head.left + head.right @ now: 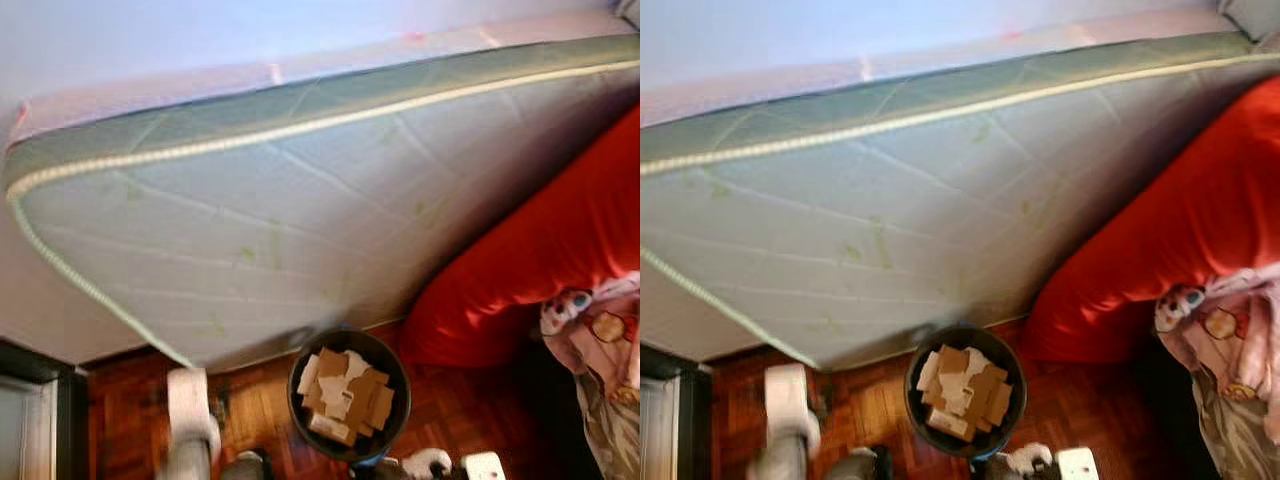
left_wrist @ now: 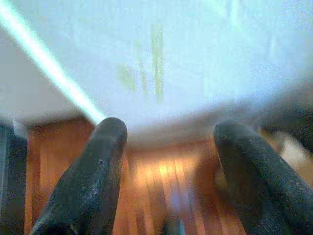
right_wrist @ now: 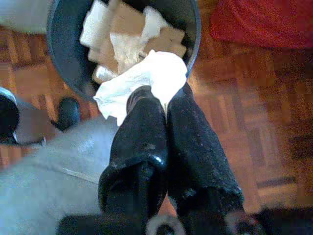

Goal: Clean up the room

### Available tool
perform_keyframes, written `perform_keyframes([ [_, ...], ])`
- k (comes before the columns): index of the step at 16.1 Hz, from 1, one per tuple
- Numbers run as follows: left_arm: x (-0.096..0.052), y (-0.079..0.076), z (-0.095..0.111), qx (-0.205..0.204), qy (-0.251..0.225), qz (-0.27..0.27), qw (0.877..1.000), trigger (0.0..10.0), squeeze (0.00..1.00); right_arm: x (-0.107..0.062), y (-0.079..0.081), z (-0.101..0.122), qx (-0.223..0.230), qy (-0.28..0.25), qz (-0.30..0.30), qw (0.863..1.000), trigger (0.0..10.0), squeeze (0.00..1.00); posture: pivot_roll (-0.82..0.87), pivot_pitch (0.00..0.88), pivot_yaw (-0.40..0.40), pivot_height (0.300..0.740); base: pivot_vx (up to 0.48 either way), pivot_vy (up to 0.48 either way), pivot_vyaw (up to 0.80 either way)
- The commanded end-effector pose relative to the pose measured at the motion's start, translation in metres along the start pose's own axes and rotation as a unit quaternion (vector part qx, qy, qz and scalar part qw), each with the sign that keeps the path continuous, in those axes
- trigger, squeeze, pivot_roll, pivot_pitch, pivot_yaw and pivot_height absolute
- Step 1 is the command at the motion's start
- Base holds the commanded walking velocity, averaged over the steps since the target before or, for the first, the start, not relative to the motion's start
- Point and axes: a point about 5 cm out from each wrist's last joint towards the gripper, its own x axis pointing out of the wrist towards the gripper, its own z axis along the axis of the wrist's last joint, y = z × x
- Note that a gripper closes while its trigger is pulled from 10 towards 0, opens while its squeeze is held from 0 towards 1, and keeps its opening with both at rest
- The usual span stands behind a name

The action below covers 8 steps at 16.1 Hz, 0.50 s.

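A round black bin (image 1: 402, 372) stands on the parquet floor at the foot of a leaning mattress, holding several pieces of brown cardboard (image 1: 347, 394) and crumpled paper. In the right wrist view my right gripper (image 3: 164, 98) is shut on a crumpled white tissue (image 3: 146, 78), which hangs at the near rim of the bin (image 3: 63, 44). The same tissue (image 1: 428, 463) appears low in the left eye view, just beside the bin. My left gripper (image 2: 171, 132) is open with nothing between its fingers, pointing at the mattress's lower edge and the floor.
A large pale quilted mattress (image 1: 300, 220) leans on the wall behind the bin. A big red cushion (image 1: 540, 250) lies to the right, with a patterned cloth (image 1: 600, 330) beside it. A dark door frame (image 1: 40, 400) stands at far left. My left forearm (image 1: 190, 420) is left of the bin.
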Motion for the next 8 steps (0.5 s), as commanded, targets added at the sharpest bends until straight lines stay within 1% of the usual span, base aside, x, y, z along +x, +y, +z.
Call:
perform_keyframes([
  [1,-0.01,0.001,-0.014,-0.004,0.025,0.002,1.0,10.0,0.0,-0.009,-0.002,-0.011,0.017,0.014,-0.011,1.0,10.0,0.0,0.14,0.283,-0.076,0.719,0.0,0.0,0.0],
  [2,-0.008,0.0,-0.009,-0.006,0.013,-0.002,1.0,10.0,0.0,-0.008,-0.002,-0.011,0.018,0.014,-0.012,1.0,10.0,0.0,0.14,0.283,-0.076,0.719,0.0,0.0,0.0],
  [3,-0.001,-0.008,0.006,-0.005,-0.022,-0.014,1.0,10.0,0.0,-0.008,-0.004,-0.011,0.028,0.013,-0.027,0.999,10.0,0.0,0.13,0.272,-0.074,0.719,0.0,0.0,0.0],
  [4,0.001,-0.012,0.013,-0.007,-0.036,-0.019,0.999,10.0,0.0,-0.008,-0.004,-0.011,0.039,0.012,-0.033,0.999,10.0,0.0,0.12,0.267,-0.071,0.719,0.0,0.0,0.0],
  [6,0.003,-0.015,0.02,-0.008,-0.046,-0.024,0.999,10.0,0.0,-0.007,-0.003,-0.012,0.062,0.011,-0.034,0.997,10.0,0.0,0.11,0.262,-0.064,0.719,0.0,0.0,0.0],
  [7,0.004,-0.015,0.02,-0.007,-0.047,-0.028,0.998,10.0,0.0,-0.007,-0.003,-0.012,0.061,0.012,-0.035,0.997,10.0,0.0,0.11,0.26,-0.063,0.719,0.0,0.0,0.0],
  [8,0.005,-0.015,0.02,-0.007,-0.046,-0.03,0.998,10.0,0.0,0.063,0.009,0.088,0.032,-0.049,-0.029,0.998,10.0,0.0,0.11,0.259,-0.062,0.719,0.0,0.0,0.0],
])
